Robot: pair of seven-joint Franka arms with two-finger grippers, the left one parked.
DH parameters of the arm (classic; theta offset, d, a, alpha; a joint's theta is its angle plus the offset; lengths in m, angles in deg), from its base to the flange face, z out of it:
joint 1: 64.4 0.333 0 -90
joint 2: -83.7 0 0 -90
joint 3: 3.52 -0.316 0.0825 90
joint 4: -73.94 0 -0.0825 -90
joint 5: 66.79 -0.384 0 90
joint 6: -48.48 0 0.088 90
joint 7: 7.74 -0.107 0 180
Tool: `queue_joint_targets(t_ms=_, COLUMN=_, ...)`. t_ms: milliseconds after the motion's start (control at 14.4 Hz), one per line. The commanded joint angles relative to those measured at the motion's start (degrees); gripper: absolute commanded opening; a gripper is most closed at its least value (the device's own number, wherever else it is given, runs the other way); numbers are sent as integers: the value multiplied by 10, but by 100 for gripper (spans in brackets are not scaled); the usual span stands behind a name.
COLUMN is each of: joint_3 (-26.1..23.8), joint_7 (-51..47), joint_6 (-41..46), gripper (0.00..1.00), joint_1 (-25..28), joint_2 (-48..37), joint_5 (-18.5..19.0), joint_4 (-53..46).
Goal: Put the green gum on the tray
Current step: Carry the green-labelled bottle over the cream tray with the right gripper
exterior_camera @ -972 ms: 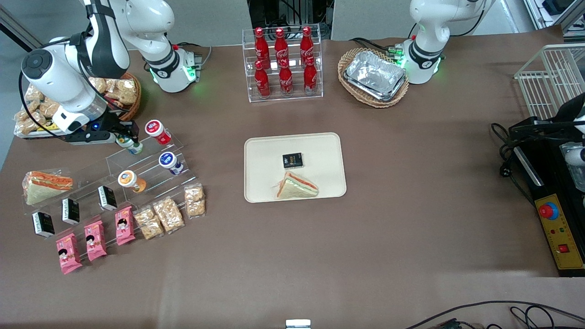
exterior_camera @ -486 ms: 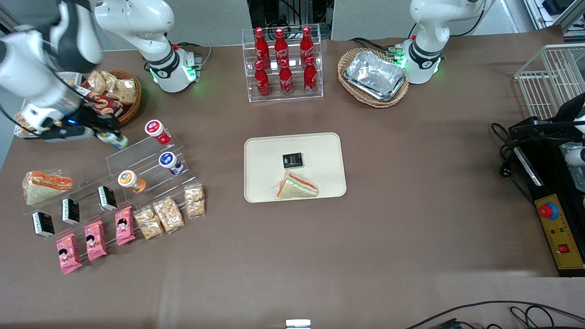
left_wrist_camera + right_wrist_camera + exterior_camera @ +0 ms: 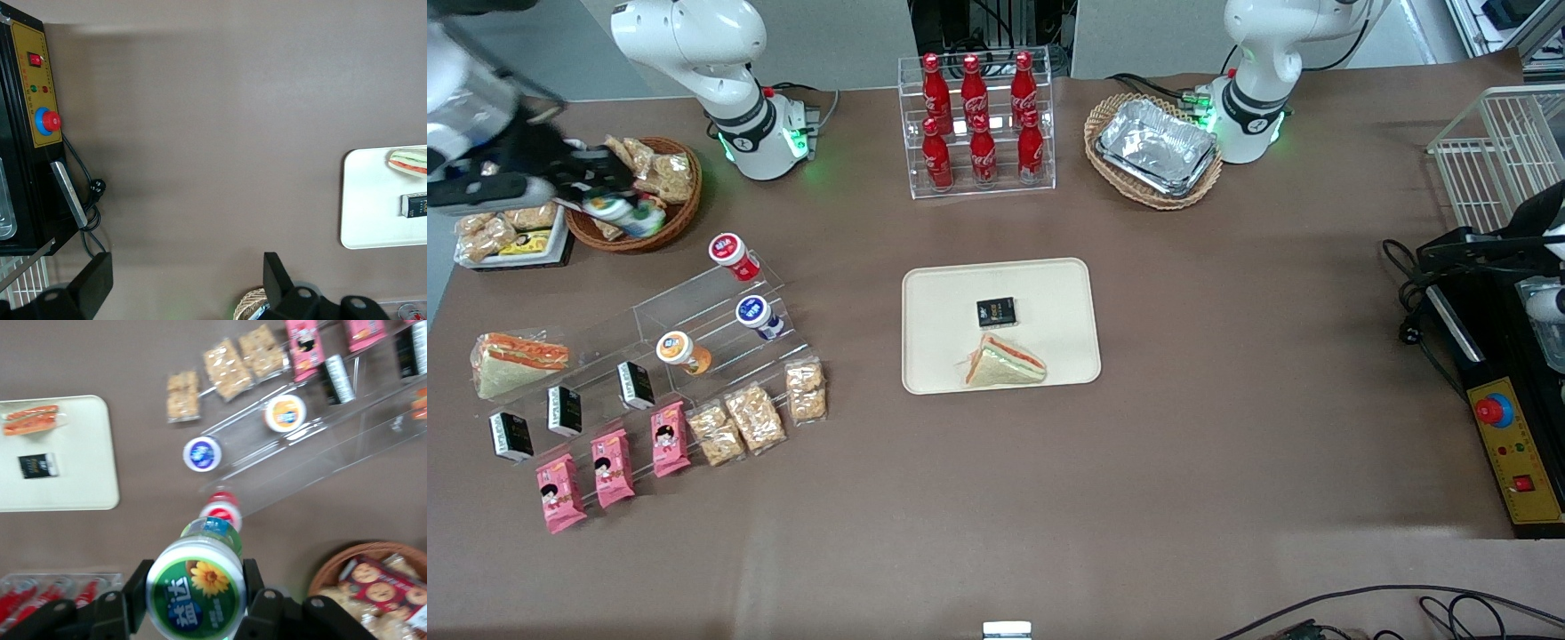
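Note:
My right gripper is shut on the green gum, a green canister with a white lid, and holds it in the air above the wicker snack basket at the working arm's end of the table. In the right wrist view the gum's lid with its green-and-yellow flower mark sits between the black fingers of the gripper. The cream tray lies mid-table, well away from the gripper, and carries a black packet and a wrapped sandwich. The tray also shows in the right wrist view.
A clear stepped rack holds red, blue and orange canisters and black packs. Pink packs, cracker bags and a sandwich lie nearer the camera. A cola bottle rack and a foil-tray basket stand at the back.
My gripper has lifted the green gum off the clear rack and carried it up and away from the camera, over the wicker basket.

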Motion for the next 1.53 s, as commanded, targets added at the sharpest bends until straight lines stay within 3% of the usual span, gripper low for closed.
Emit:
queue_joint_targets(t_ms=0, joint_3=-102, joint_7=-151, joint_6=0, gripper=0, joint_1=-1, joint_2=34, joint_5=-52, joint_4=-26)
queue_joint_targets(t_ms=208, joint_3=-178, joint_7=-243, joint_6=-94, gripper=0, joint_1=0, joint_2=54, joint_5=-57, joint_4=17)
queue_joint_targets(t_ms=417, joint_3=-268, joint_7=-339, joint_6=-253, gripper=0, joint_1=0, joint_2=66, joint_5=-60, joint_4=113)
queue_joint_targets(t_ms=694, joint_3=-369, joint_7=-459, joint_6=-443, gripper=0, joint_1=1, joint_2=155, joint_5=-48, joint_4=180)
queue_joint_targets(t_ms=1111, joint_3=-372, joint_7=-543, joint_6=-586, gripper=0, joint_1=18, joint_2=279, joint_5=53, joint_4=214)
queue_joint_targets(t_ms=1319, joint_3=-372, joint_7=-620, joint_6=-636, gripper=0, joint_1=19, joint_2=347, joint_5=162, joint_4=213)
queue_joint_targets(t_ms=1458, joint_3=-372, joint_7=-712, joint_6=-641, gripper=0, joint_1=19, joint_2=376, joint_5=268, joint_4=213)
